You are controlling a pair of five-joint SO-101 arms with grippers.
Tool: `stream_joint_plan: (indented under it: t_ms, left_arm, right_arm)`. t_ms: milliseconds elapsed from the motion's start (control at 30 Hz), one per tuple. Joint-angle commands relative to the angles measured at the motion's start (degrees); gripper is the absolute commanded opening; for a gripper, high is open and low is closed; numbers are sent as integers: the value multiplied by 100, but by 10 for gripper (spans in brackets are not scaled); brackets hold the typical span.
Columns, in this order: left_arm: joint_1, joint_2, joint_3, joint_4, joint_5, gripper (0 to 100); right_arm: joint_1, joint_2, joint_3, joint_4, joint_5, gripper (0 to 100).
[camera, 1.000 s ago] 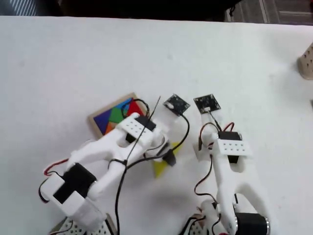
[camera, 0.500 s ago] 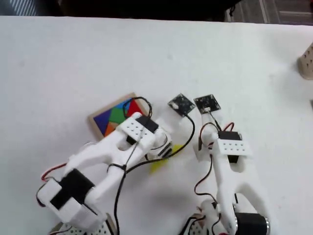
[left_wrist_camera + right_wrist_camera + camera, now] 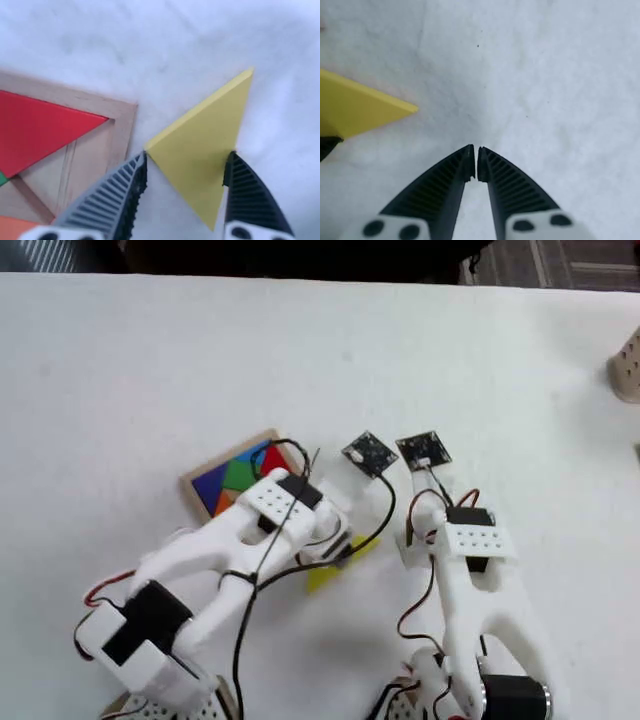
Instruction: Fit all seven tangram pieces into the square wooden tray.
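The square wooden tray (image 3: 196, 484) lies left of centre with blue, green, red (image 3: 275, 458) and orange pieces in it. Beside its near right corner the yellow triangle (image 3: 328, 576) lies on the table. My left gripper (image 3: 186, 162) is shut on the yellow triangle (image 3: 205, 150), one finger at a corner and the other against an edge. Close by in the left wrist view are the tray's corner (image 3: 122, 130) and the red triangle (image 3: 40, 130). To the right, my right gripper (image 3: 475, 165) is shut on nothing above bare table, with the yellow triangle's tip (image 3: 365, 107) off to one side.
A pale wooden object (image 3: 627, 365) stands at the right edge of the table. The table's far edge runs along the top of the high view. Cables loop around both arms. White tabletop stretches behind the tray and to the right.
My left arm has settled lower over the yellow triangle, hiding the black finger, and the triangle has shifted and turned slightly. The right arm has kept still.
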Motion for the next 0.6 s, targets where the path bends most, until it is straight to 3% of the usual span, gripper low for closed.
stream_joint_plan:
  t_ms: [0,100,433,567]
  left_arm:
    - [66,-48,44,70,-141,367]
    - [66,-48,35,35,-580,404]
    - [-136,-40,-9,-431,-747,396]
    - [-154,-40,0,-589,-1222,396]
  right_arm:
    - [13,-13,-246,48,62,19]
    - [13,-13,-246,48,62,19]
    - [13,-13,-246,48,62,19]
    - [13,-13,-246,48,62,19]
